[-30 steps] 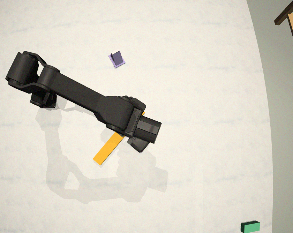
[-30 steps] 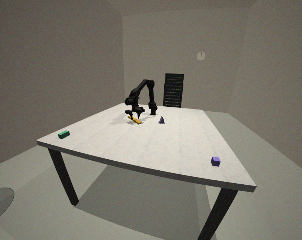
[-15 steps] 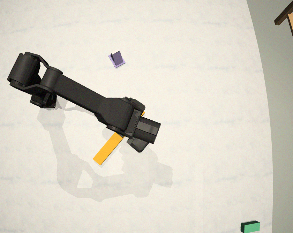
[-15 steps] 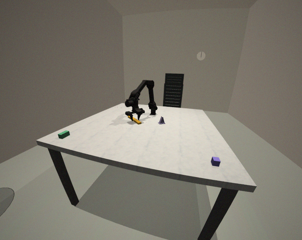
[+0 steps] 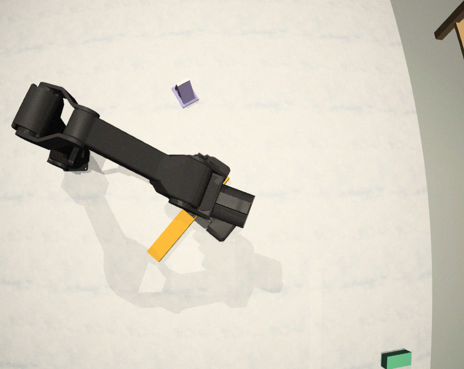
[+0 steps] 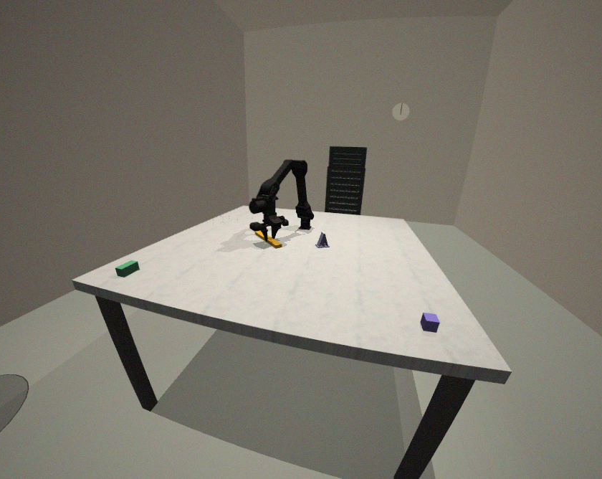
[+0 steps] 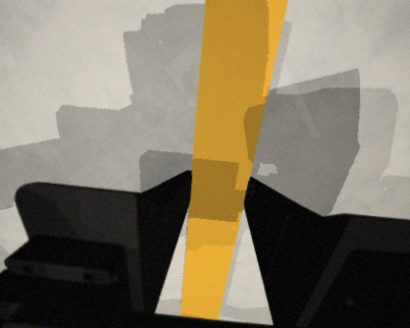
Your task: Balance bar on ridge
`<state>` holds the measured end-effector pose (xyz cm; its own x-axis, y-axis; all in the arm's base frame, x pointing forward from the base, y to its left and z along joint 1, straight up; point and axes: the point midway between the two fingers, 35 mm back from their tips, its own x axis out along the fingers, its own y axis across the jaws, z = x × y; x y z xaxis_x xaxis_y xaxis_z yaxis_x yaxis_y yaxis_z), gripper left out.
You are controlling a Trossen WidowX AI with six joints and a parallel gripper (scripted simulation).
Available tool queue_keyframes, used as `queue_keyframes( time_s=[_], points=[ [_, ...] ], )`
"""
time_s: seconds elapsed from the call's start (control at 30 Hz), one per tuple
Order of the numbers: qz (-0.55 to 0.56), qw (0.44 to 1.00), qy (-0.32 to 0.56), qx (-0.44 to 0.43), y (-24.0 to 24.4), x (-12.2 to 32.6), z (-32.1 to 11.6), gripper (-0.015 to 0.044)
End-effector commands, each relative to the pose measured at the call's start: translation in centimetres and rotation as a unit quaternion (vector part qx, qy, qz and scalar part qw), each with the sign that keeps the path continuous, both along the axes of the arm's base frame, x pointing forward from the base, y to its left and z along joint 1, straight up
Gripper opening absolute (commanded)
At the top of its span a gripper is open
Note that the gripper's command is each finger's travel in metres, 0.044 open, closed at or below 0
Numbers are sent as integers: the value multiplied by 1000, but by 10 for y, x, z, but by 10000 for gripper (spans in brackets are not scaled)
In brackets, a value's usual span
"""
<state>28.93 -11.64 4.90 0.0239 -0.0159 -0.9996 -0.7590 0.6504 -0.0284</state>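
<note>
The orange bar (image 5: 172, 236) (image 6: 276, 244) (image 7: 232, 74) lies flat on the table, running diagonally under my arm in the top view. My gripper (image 6: 270, 240) (image 7: 218, 180) points down over the bar. In the wrist view its two fingertips stand against the bar's long sides, shut on it. The arm hides the fingertips and part of the bar in the top view. The purple ridge (image 5: 186, 91) (image 6: 321, 240) stands upright on its small base, apart from bar and gripper, above the arm in the top view.
A green block (image 5: 399, 360) (image 6: 127, 268) lies near a table edge, far from the arm. A purple cube (image 6: 429, 322) sits near the table's front right corner in the exterior view. The arm's base stands behind the bar there.
</note>
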Motion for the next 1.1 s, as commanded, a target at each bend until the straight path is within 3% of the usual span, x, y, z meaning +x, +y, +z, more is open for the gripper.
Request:
queue_keyframes(
  time_s=[0.0, 0.07, 0.2, 1.07],
  points=[
    [0, 1000, 0, 0, 0, 0, 0, 117],
    [0, 1000, 0, 0, 0, 0, 0, 104],
    [0, 1000, 0, 0, 0, 1, 6, 0],
    [-2, 1000, -2, 1, -1, 4, 73, 0]
  ],
)
